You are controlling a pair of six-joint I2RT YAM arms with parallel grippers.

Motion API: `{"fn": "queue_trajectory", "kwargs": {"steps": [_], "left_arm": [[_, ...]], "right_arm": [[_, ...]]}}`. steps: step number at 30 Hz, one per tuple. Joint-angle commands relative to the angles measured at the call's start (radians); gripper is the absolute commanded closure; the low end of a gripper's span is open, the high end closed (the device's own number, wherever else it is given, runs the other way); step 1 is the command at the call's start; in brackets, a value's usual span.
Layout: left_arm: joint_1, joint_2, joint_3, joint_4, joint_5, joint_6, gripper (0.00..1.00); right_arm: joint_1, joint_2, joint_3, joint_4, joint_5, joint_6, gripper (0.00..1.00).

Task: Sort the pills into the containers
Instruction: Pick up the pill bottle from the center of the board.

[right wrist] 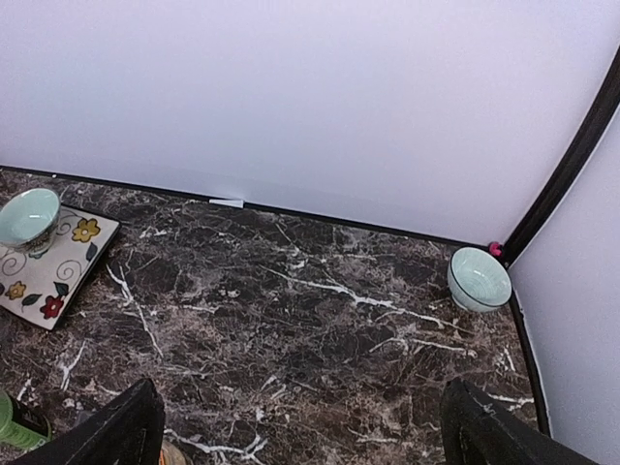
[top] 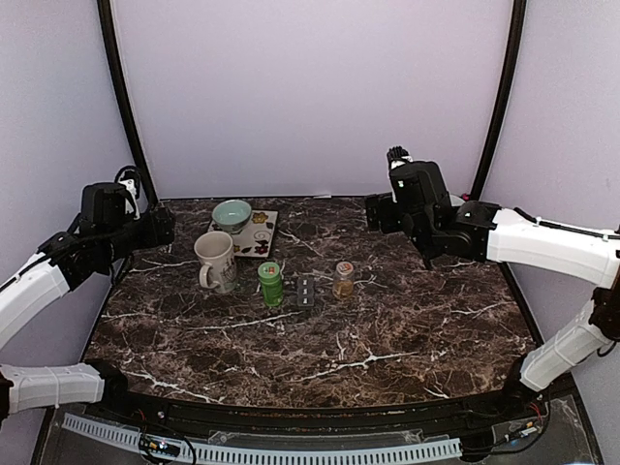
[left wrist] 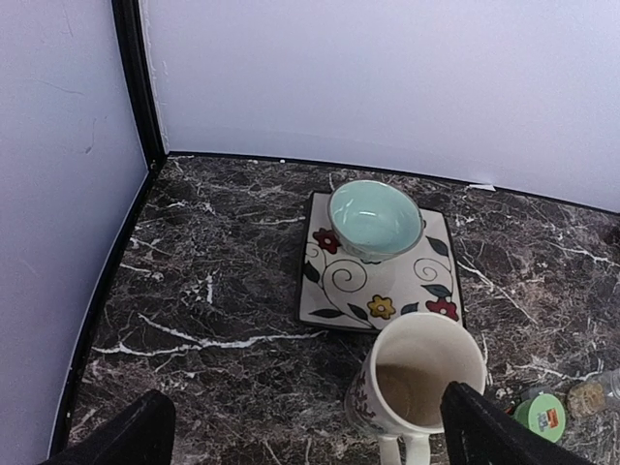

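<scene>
The containers (top: 306,291), a low dark grey strip of joined compartments, sit at the table's middle. Right of them stands a small clear jar (top: 343,279) holding the tan-yellow pills; single pills are too small to make out. That jar (left wrist: 591,395) shows at the left wrist view's lower right edge. My left gripper (top: 160,228) hangs open at the back left, above the table beside the white mug (left wrist: 426,383), holding nothing. My right gripper (top: 378,213) hangs open at the back right over bare marble (right wrist: 305,329), also holding nothing.
A pale teal bowl (top: 232,215) rests on a flowered square plate (top: 260,235) behind the mug (top: 215,260). A green-lidded jar (top: 270,283) stands left of the containers. A second teal bowl (right wrist: 479,279) sits in the back right corner. White walls enclose the table.
</scene>
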Motion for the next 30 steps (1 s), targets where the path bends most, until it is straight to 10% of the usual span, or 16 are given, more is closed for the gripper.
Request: {"fn": "queue_trajectory", "kwargs": {"steps": [1,11,30], "left_arm": [[-0.091,0.053,0.040,0.052,-0.095,-0.007,0.01],[-0.193,0.156,0.111,0.054,-0.175,-0.016,0.01],[-0.239,0.048,0.102,-0.117,-0.178,-0.108,0.02]], "right_arm": [[0.003,0.001,0.020,0.145,-0.038,-0.107,0.00],[0.021,-0.010,0.036,0.208,-0.343,-0.033,0.25],[0.333,0.566,0.690,-0.514,-0.205,0.405,0.26]]}}
